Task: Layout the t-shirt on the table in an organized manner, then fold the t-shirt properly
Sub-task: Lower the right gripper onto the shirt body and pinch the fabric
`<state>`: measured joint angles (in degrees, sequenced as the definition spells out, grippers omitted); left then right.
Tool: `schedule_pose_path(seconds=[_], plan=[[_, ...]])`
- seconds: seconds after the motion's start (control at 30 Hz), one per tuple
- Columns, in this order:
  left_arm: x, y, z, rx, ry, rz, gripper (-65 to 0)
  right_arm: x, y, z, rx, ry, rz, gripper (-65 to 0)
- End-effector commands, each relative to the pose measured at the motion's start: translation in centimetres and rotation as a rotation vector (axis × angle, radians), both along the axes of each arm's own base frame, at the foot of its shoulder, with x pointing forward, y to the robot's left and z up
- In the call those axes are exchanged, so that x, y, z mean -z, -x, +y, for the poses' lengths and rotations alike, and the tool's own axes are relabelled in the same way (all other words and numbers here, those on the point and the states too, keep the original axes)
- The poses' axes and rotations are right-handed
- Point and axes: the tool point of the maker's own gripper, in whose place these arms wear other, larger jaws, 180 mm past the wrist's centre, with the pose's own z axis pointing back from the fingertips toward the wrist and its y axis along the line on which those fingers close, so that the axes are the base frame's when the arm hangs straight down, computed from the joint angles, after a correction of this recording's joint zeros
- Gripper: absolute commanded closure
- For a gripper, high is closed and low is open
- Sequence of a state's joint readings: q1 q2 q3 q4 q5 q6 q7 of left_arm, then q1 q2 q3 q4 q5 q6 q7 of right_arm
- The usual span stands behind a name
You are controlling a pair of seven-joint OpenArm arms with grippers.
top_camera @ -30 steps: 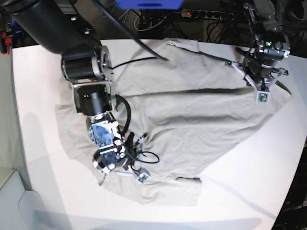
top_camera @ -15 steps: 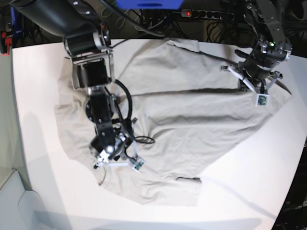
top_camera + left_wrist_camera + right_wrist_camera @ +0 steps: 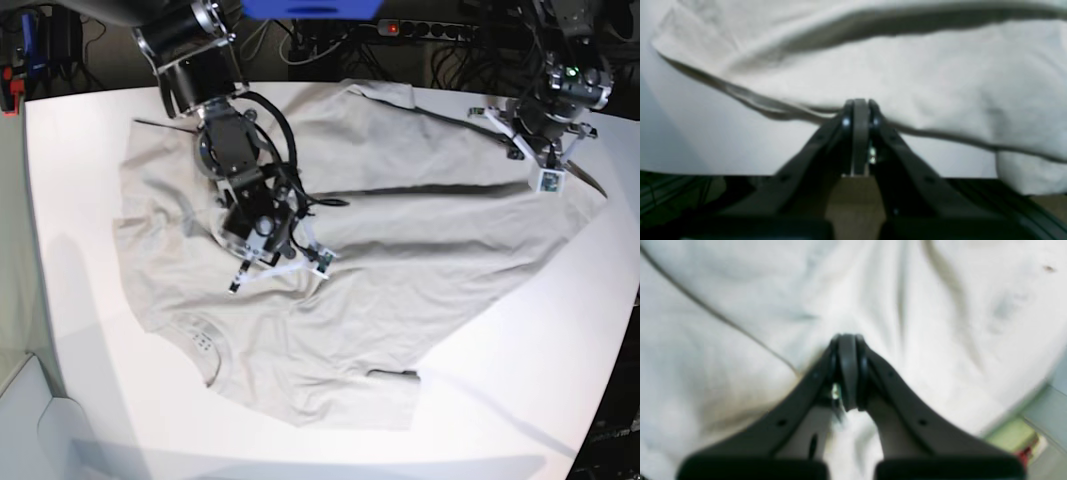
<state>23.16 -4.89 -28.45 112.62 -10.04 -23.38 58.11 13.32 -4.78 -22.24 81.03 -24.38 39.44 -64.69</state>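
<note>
- The t-shirt (image 3: 400, 250) is spread over most of the white counter (image 3: 70, 200), pretty flat but rumpled, with long creases running across the middle of it.
- The shirt's neck opening (image 3: 205, 350) sits toward the near edge of the counter, and one corner of the hem reaches the far edge by the power strip (image 3: 430, 30).
- The right hand (image 3: 275, 255) is over the middle of the shirt, a bit up from the neck opening, cables looping around its wrist.
- In the right wrist view that hand (image 3: 847, 350) has its jaws pressed fully together with nothing between them; there's only wrinkled shirt cloth (image 3: 940, 323) under it. Can't tell if the tips actually touch the fabric, it's blurry.
- The left hand (image 3: 545, 165) is at the shirt's outer edge, on the side away from the neck opening.
- In the left wrist view that hand (image 3: 859, 111) is also clamped shut, tips up over the shirt's hem (image 3: 756, 100). It's holding nothing, just hovering well above the edge.
- The shirt's hem there is lifted slightly off the counter (image 3: 706, 140), shadow showing under it.
</note>
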Motion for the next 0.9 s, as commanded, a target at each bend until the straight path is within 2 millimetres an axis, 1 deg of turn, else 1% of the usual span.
schedule_pose_path(seconds=[0.0,0.13,0.27,0.33,0.43,0.5,0.63,0.7,0.8,0.87], plan=[[-0.7,-0.3,0.1,0.003,-0.009,-0.026,-0.1,-0.2,-0.5,0.8,-0.017,-0.016,-0.005,0.0],[-0.6,-0.1,0.1,0.003,-0.008,-0.019,-0.1,1.9,-0.7,1.2,-0.038,-0.03,0.047,0.0],[-0.5,0.2,0.1,0.003,-0.008,-0.013,-0.1,3.2,-1.8,1.2,-0.008,-0.095,0.081,0.0],[-0.5,-0.1,-0.3,0.011,-0.001,-0.017,-0.1,3.6,-3.1,1.0,0.012,-0.132,0.088,0.0],[0.0,-0.2,-2.4,0.06,0.029,-0.009,-0.1,4.1,-4.9,0.5,0.051,-0.179,0.114,0.0],[0.2,-0.3,-4.1,0.106,0.05,-0.004,-0.1,3.7,-6.2,0.5,0.078,-0.221,0.114,0.0],[0.5,-0.6,-8.8,0.176,0.136,-0.006,-0.1,2.6,-8.0,0.6,0.12,-0.267,0.113,0.0],[0.6,-0.5,-11.3,0.221,0.177,-0.005,-0.1,2.6,-8.1,0.7,0.118,-0.266,0.112,0.0],[0.5,-0.3,-14.3,0.299,0.215,-0.001,-0.1,2.7,-7.9,0.7,0.118,-0.267,0.115,0.0],[0.4,-0.1,-15.7,0.329,0.232,-0.002,-0.1,2.8,-7.8,0.7,0.119,-0.267,0.118,0.0]])
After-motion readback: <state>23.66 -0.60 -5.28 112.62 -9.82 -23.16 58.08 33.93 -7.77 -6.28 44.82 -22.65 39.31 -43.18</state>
